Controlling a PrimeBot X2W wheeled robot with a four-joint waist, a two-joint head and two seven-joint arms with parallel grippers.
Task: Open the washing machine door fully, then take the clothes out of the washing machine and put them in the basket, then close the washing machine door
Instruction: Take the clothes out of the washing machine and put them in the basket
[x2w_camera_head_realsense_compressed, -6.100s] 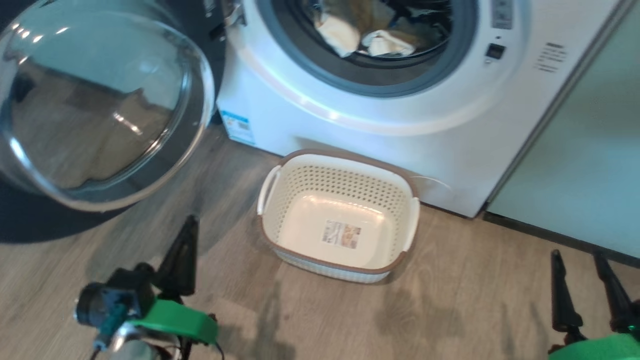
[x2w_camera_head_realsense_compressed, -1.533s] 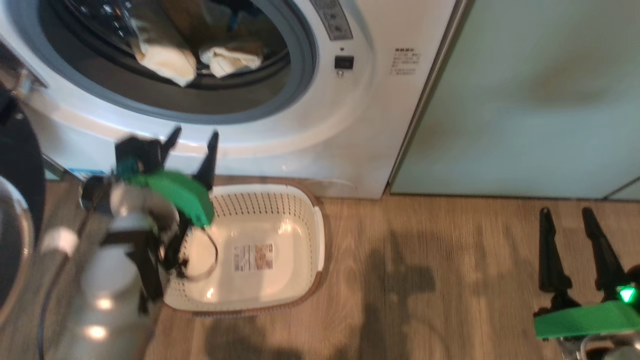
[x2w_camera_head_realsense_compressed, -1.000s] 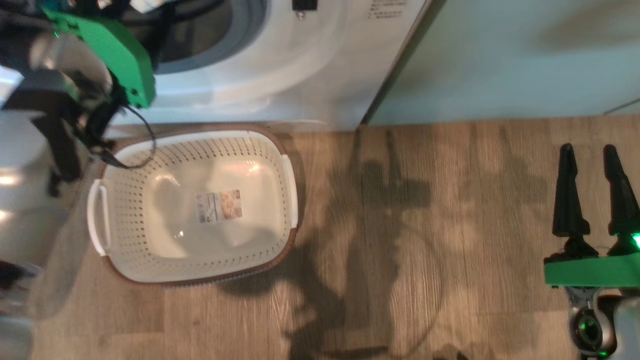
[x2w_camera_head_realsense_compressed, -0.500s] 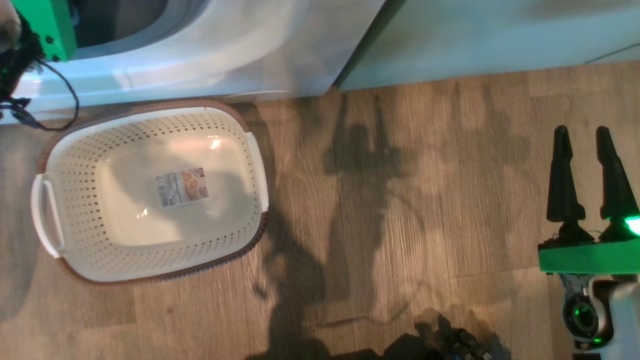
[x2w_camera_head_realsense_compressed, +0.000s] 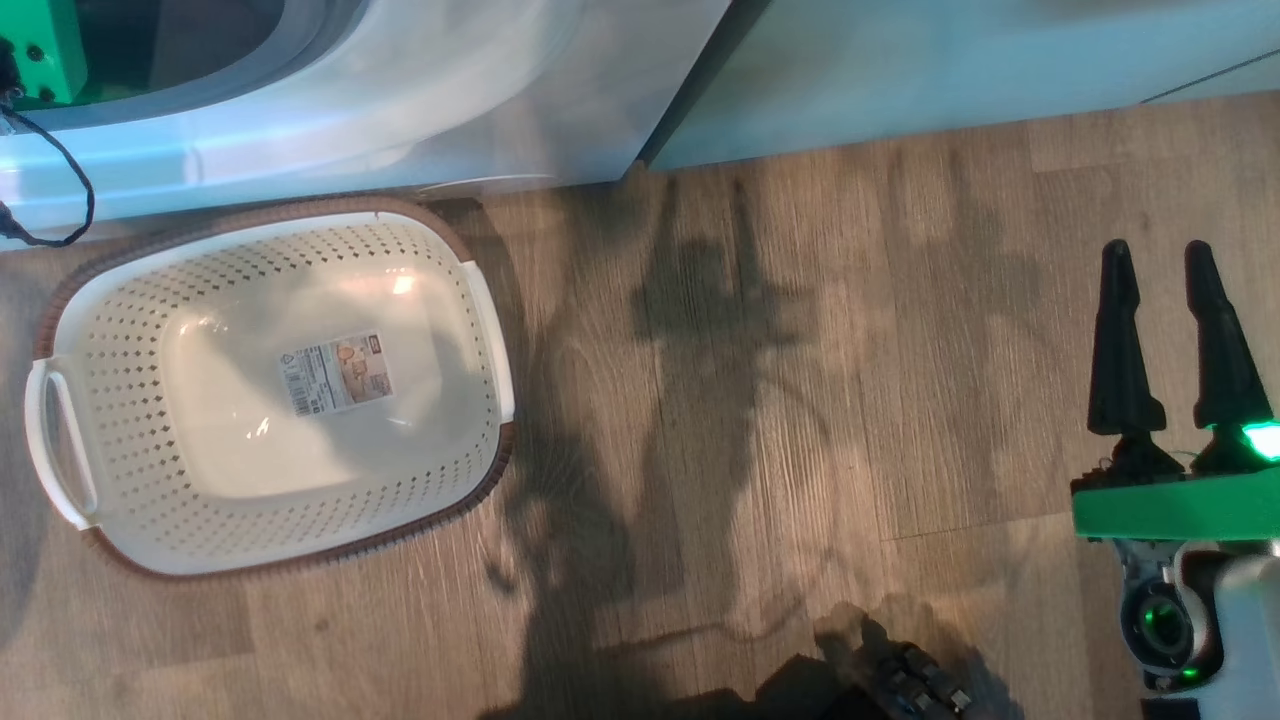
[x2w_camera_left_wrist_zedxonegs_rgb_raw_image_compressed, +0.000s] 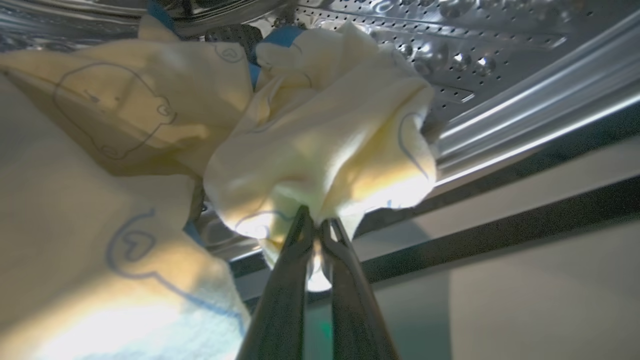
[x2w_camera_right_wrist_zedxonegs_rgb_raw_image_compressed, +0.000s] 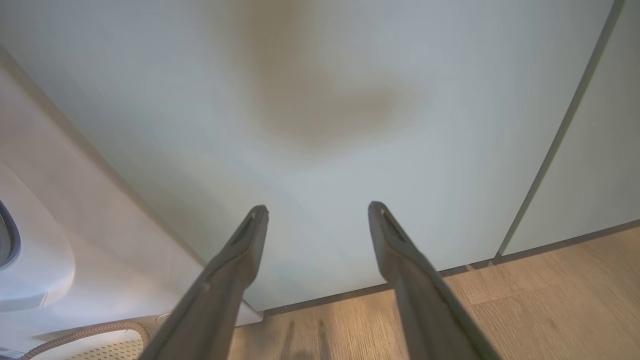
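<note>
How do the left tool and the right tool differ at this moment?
The left tool is shut, pinching a fold of the clothes; the right tool is open and holds nothing. The left tool is inside the washing machine, in front of its steel drum wall; the right tool hangs above the wood floor, facing a pale green cabinet panel. Both have two long dark fingers.

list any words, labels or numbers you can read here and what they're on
Label sticker on the inside bottom of the basket: printed lines and a small picture, too small and blurred to read.
Clothes: outlined drawings, no words.
No other text can be read.
</note>
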